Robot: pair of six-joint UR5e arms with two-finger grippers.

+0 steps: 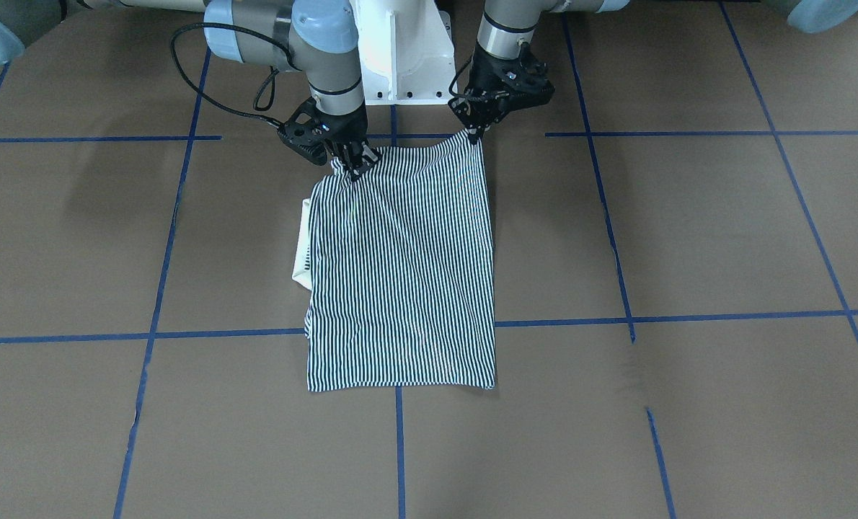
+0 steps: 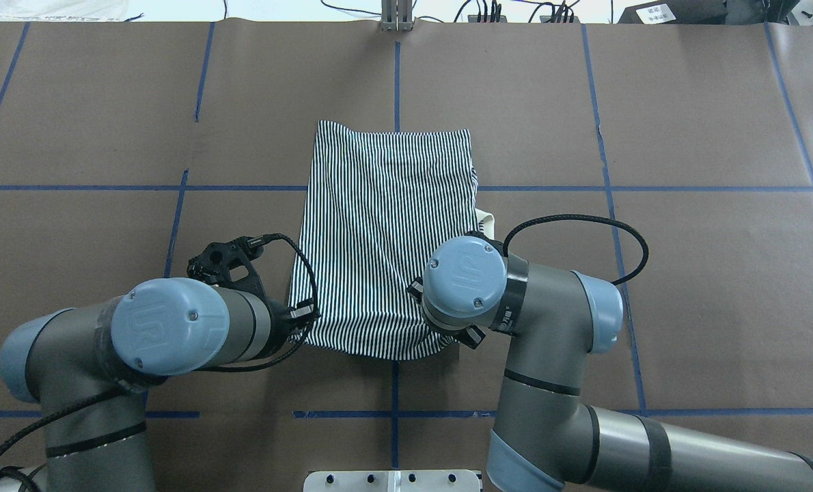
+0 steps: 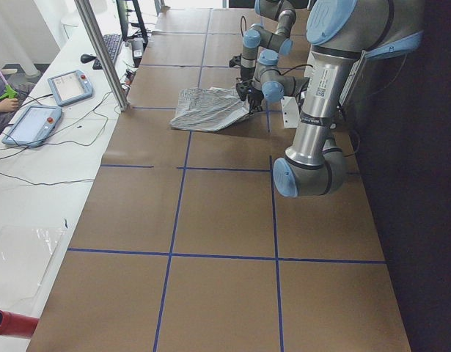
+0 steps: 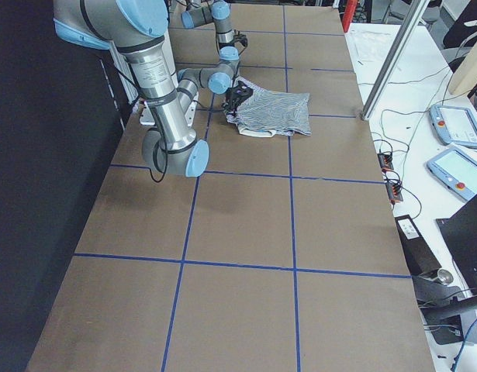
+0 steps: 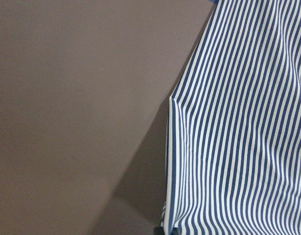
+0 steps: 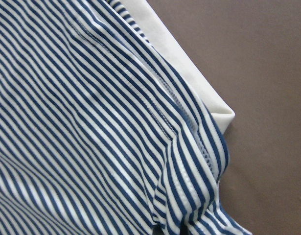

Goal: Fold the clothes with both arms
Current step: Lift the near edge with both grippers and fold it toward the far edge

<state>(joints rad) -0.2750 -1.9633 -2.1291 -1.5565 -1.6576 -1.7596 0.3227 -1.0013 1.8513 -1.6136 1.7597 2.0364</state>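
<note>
The striped polo shirt (image 1: 400, 274) lies folded into a long rectangle on the brown table, its far hem flat. The cream collar (image 1: 303, 249) pokes out from one long side. My left gripper (image 1: 476, 134) is shut on the shirt's near corner on my left, pulling it up into a peak. My right gripper (image 1: 357, 164) is shut on the other near corner, and the cloth bunches there. In the overhead view the shirt (image 2: 386, 225) runs away from me, and the right wrist hides that gripper. The right wrist view shows stripes and the collar (image 6: 189, 73).
The white pedestal base (image 1: 400, 50) stands just behind the grippers. Blue tape lines (image 1: 616, 317) grid the brown table (image 1: 688, 216). A side bench holds tablets (image 3: 70, 86) beside a metal post (image 3: 104, 51). A black cable (image 2: 584, 232) loops off the right arm.
</note>
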